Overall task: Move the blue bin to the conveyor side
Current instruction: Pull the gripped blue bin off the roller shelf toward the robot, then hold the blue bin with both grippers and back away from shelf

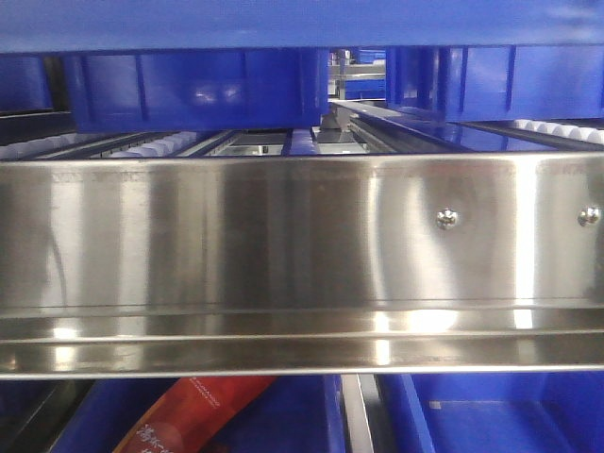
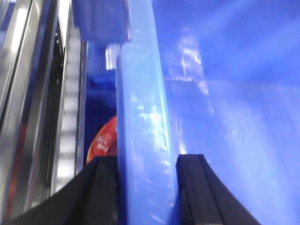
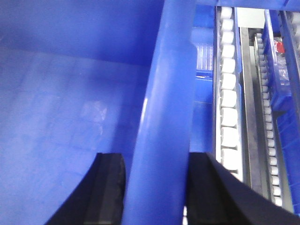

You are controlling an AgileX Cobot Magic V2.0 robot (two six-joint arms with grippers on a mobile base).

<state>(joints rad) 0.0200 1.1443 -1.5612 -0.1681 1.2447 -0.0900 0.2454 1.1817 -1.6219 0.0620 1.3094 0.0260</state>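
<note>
Pinching the thick rim of the blue bin [image 2: 140, 108], the left gripper [image 2: 146, 161] has one black finger on each side, closed tight on it. The right gripper [image 3: 157, 161] clamps the rim the same way. The bin is held up above the level of the shiny steel rack [image 1: 283, 236], close to its white rollers [image 3: 228, 101].

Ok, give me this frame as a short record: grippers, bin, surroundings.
left gripper: fingers either side of bin rim, gripping
right gripper: same, on the bin rim
rack: steel, fills front view
rollers: white, in a row beside the rim
red packet: below the rack
conveyor: in view
</note>
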